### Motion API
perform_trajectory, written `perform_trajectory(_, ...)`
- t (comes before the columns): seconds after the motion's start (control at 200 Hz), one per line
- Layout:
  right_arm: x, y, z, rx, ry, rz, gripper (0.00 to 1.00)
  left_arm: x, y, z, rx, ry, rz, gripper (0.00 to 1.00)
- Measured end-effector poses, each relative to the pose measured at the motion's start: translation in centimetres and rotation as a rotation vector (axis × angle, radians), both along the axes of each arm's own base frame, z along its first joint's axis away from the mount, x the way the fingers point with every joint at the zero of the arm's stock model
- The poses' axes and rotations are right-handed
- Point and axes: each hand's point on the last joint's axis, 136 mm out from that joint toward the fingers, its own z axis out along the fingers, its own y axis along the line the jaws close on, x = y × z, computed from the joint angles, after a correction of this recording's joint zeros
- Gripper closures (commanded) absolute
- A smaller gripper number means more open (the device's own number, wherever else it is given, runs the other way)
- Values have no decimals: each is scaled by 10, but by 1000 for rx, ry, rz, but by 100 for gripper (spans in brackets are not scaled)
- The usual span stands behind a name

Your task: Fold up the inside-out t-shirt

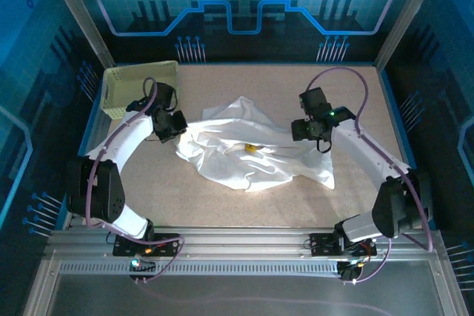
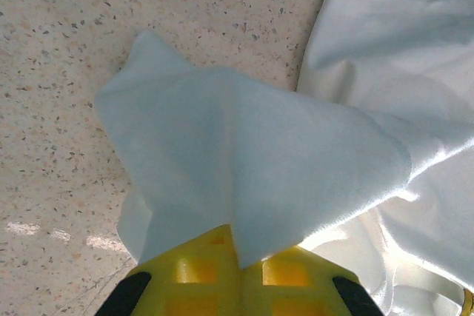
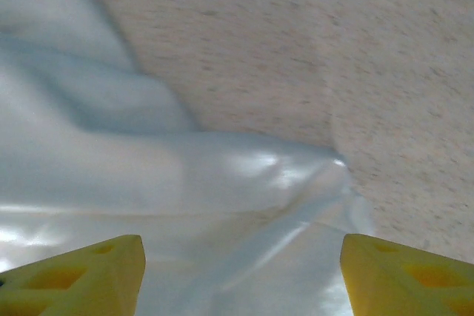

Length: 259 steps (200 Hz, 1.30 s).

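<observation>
Shirt (image 1: 255,160) is lying crumpled across the middle of the bench (image 1: 348,94), white cloth bunching between both arms. Left fingers (image 2: 237,275) are pressing together, pinching a fold at its left edge and holding it up in a peak above the surface. Right fingers (image 1: 305,134) are hanging spread wide over its right side, gripping nothing. Basket (image 1: 141,86) is sitting at the far left corner.
</observation>
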Motion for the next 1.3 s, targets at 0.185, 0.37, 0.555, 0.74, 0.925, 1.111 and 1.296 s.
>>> perform_trajectory(0.185, -14, 3, -42, 1, 106, -5, 34, 0, 1, 0, 3, 0, 1, 100)
perform_trajectory(0.37, -22, -2, -80, -16, 224, -77, 36, 0, 1, 0, 6, -2, 3, 100)
perform_trajectory(0.555, -22, -15, -101, -21, 295, -186, 38, -3, 1, -4, 7, 6, 1, 100)
perform_trajectory(0.74, -21, -18, -110, 0, 319, -230, 76, -4, 0, -3, 7, 1, -1, 100)
perform_trajectory(0.925, -19, -23, -87, -4, 254, -242, 94, -5, 0, 12, 2, -54, -2, 100)
perform_trajectory(1.111, -14, -32, 15, 38, -8, -203, 100, -6, 0, 72, -23, -247, -1, 100)
perform_trajectory(1.296, -25, -50, 149, 159, -337, -189, 100, -12, 3, 180, -55, -544, 7, 100)
